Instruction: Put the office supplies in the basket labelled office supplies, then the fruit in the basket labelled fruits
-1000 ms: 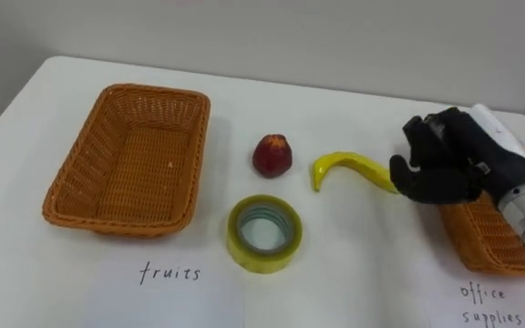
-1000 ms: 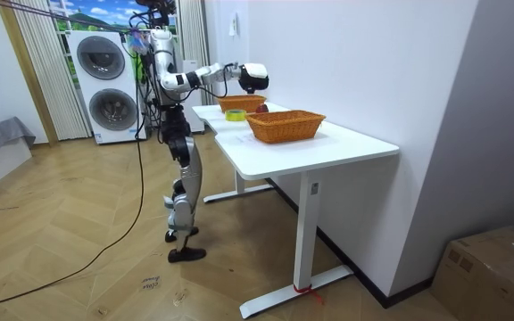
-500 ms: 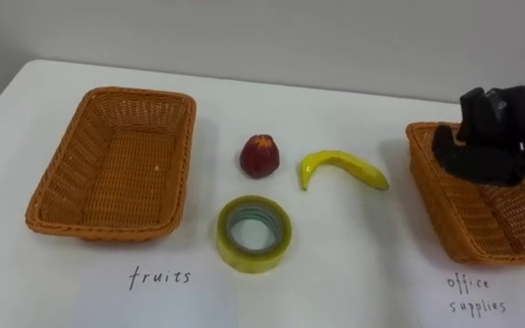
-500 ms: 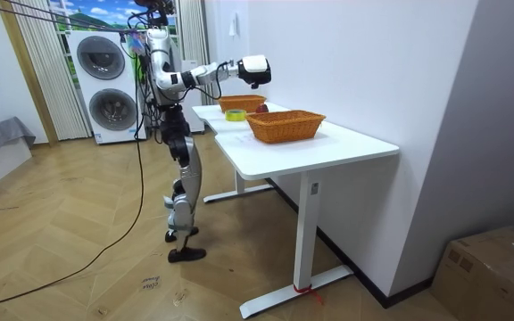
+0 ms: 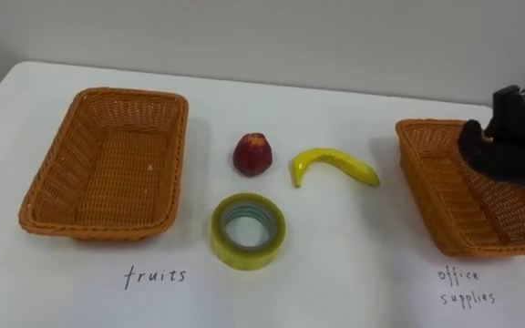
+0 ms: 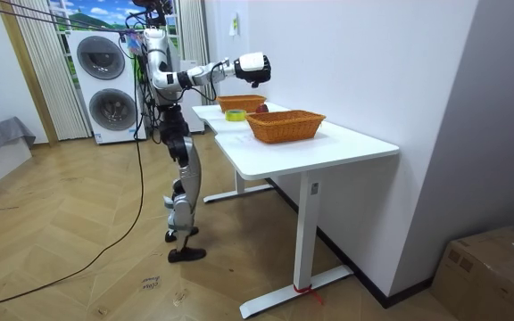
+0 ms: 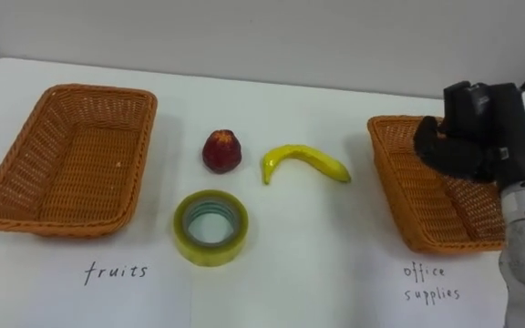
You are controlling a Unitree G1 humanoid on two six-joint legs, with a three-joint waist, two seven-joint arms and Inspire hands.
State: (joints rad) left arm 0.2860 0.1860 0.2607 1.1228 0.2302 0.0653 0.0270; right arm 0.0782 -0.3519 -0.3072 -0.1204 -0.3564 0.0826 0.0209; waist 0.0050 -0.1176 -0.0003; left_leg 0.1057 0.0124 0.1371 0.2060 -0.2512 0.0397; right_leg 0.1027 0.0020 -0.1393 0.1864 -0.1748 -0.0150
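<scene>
White table point(image 5: 354, 264), robot stood at one long edge of it in the room view. Left basket point(image 5: 108, 173) sat by the table's left edge, empty, with a handwritten label point(image 5: 156, 274) on the near edge in front of it. Near the middle of the table: red fruit point(image 5: 252, 154), apple-like, upright, loose on the top. Tape roll point(image 5: 247, 258) lay flat just in front of the fruit, toward the near edge, apart from it. Banana point(image 5: 334, 165) lay just right of the fruit, not touching it, between the fruit and the right basket point(image 5: 468, 205). The right basket sat by the table's right edge, also empty as far as its inside showed, with a second label point(image 5: 468, 285) in front of it. Right hand point(image 7: 472, 137) hung over the right basket's far right part, lifted off it, fingers curled in, nothing seen in them.

Progress, judged: nothing sorted. All three items were still out on the table. Left to do: red fruit and banana into the left basket, tape roll into the right one. The banana lay closest to the right hand, so it was the likely first pick, though that is only a guess.
</scene>
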